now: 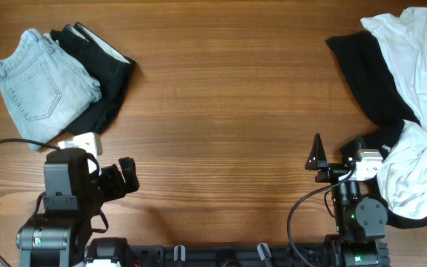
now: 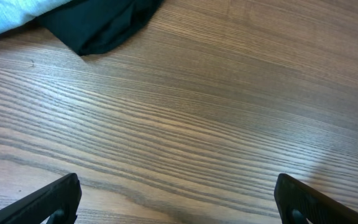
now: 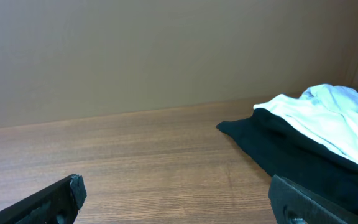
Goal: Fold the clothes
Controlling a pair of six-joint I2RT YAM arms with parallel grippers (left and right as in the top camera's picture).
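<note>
Wears matte black all over the left arm (image 1: 64, 194) and the right arm (image 1: 356, 208), boxy at the joints. Carries a white block (image 1: 80, 142) near the left wrist and another white block (image 1: 368, 158) near the right. Trails thin black cables (image 1: 289, 219) in loops. Glows with small green lights (image 1: 352, 217) near the bases. Ends in flat, dark, wedge-shaped fingers (image 2: 55, 200).

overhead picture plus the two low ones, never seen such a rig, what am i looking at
Two robot arms sit at a wooden table. The overhead picture looks straight down, with the arms at its bottom edge. The other two come from a camera on each wrist; the dark shapes in their lower corners are that arm's own fingers. The left gripper and right gripper are open, holding nothing. At the left, light-blue denim shorts touch a black garment; at the right, a white shirt lies over a second black garment.
</note>
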